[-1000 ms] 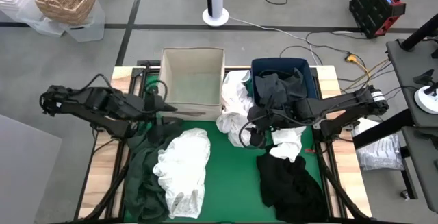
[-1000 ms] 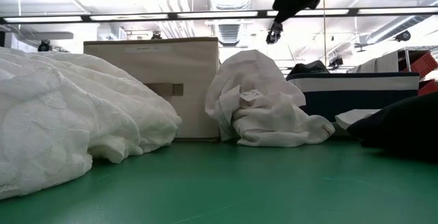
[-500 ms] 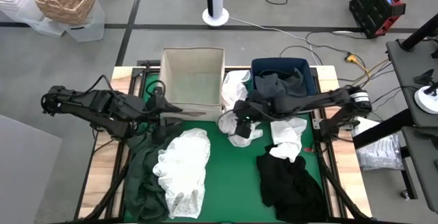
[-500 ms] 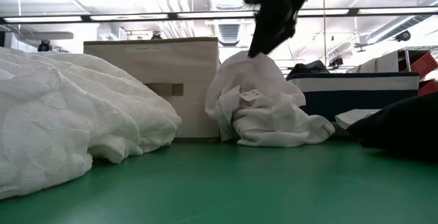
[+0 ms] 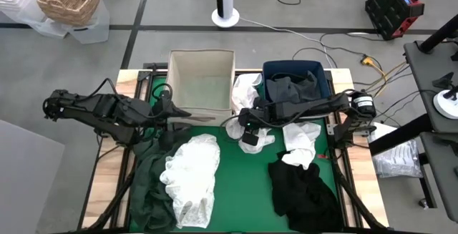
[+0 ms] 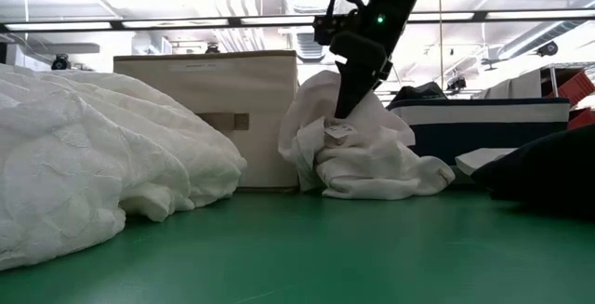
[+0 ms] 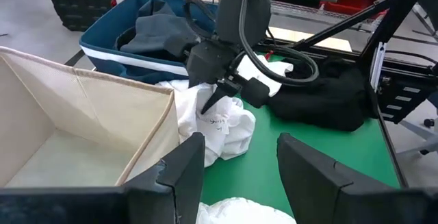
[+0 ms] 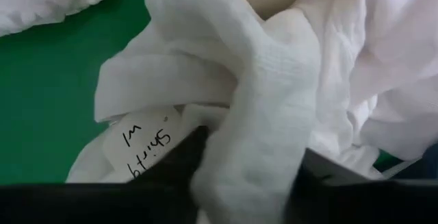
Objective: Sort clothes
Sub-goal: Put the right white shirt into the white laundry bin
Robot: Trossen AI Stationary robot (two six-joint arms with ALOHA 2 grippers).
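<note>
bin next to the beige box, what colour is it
Navy blue bin with a white band, best seen in the left wrist view.

The right end effector (image 6: 342, 109) has its fingertips buried in the white shirt (image 6: 363, 146) beside the beige fabric box (image 6: 218, 109), its jaws part open, though whether they are moving cannot be told. The shirt's tag (image 8: 147, 142) carries handwriting partly covered by a fold. On the tabletop (image 6: 307, 248), the black garment (image 6: 548, 183) right of the box is cut off by the edge.

Beige box (image 5: 201, 84) (beside navy bin (image 5: 297, 76))
</note>
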